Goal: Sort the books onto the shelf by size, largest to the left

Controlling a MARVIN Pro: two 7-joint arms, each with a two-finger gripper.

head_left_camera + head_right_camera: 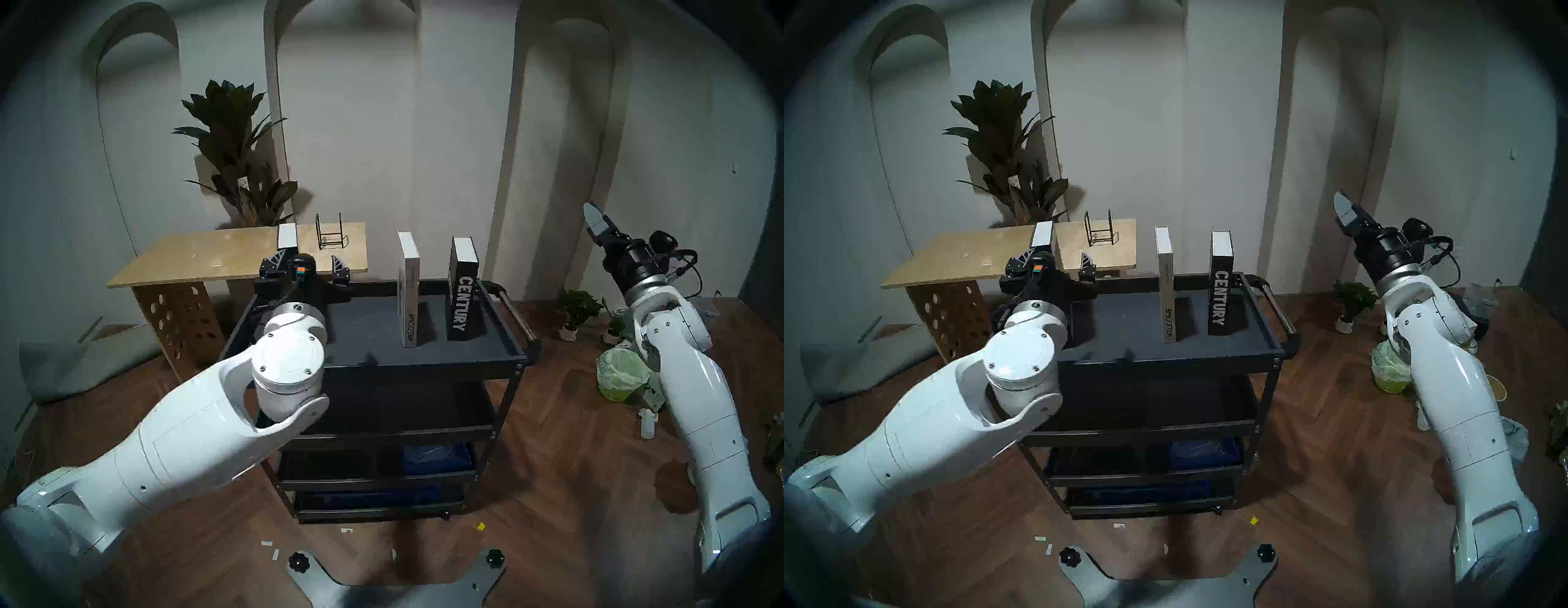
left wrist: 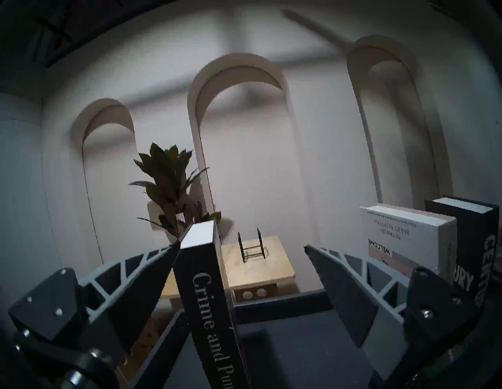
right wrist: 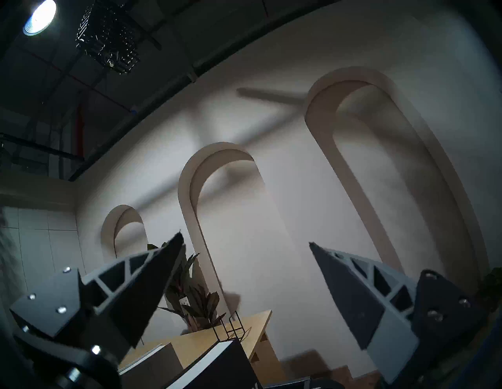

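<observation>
Well, nearest to me the left gripper [image 1: 309, 257] is level over the left end of the shelf [image 1: 365, 331], its jaws spread wide. "Crime and Punishment" [image 2: 206, 298] stands between them, close against the finger on the wrist view's left and well apart from the other, so nothing is clamped on it. I read that as the book standing on its own with the open jaws drawing back after letting it go. It looks slightly tilted in the wrist view, and its foot is hidden, so I cannot tell whether it sits flat on the tray. Further right on the same tray the white "WELCOME" [image 1: 409, 297] stands upright, and beyond it, with a gap between them, the shorter thick "CENTURY" [image 1: 460, 301] stands near the cart handle [image 1: 509, 305]. Tallest at left, shortest at right: by my judgement the order the task asks for is laid out. My right gripper [image 3: 245, 239] is parked high off the cart's right side, fingers apart and empty, aimed up at the wall, which keeps it out of the left arm's way. Behind the cart stands the plywood table [image 1: 203, 254] with an empty wire stand [image 1: 331, 233], then the plant [image 1: 237, 148] against the arched wall.
</observation>
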